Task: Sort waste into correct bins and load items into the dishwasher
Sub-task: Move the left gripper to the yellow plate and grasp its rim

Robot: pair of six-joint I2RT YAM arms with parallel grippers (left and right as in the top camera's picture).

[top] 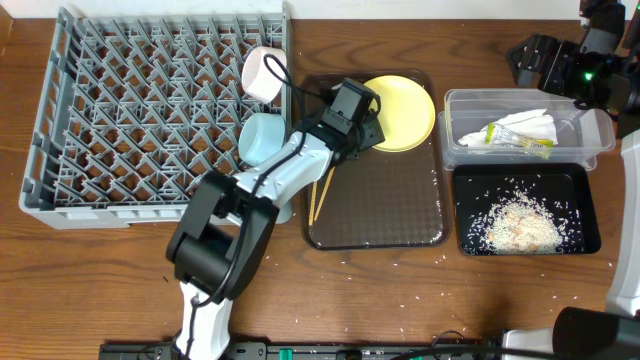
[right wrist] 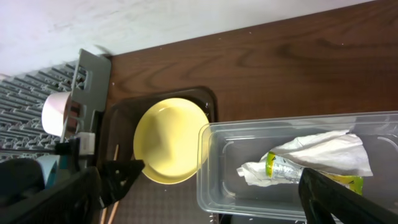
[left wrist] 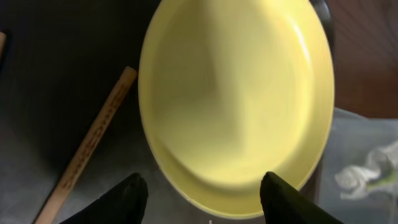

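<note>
Yellow plate point(top: 402, 112) sits flat at the top of the brown tray point(top: 390, 215), upper middle of the overhead frame.

Risks, left to right:

- **Rack side:** Dish rack point(top: 60, 120) fills the upper left. White cup point(top: 262, 72) and blue bowl point(top: 262, 138) crowd its right edge, close beside the left arm point(top: 270, 180). A plate carried over could clip them.
- **Tray:** Chopsticks point(top: 322, 192) lie on the tray just below-left of the left hand point(left wrist: 203, 182). An arm sweep may roll them off.
- **Grasp:** That hand is released, fingers apart either side of the plate's near rim, gripping nothing. The plate is flat and glossy, so a shallow pinch probably slips, or shoves it right into the clear tub point(top: 590, 135) just beside it.
- **Right side:** Right hand point(right wrist: 214, 205) is spread wide and empty over the tub. It is likely fine unless both arms meet there.
</note>
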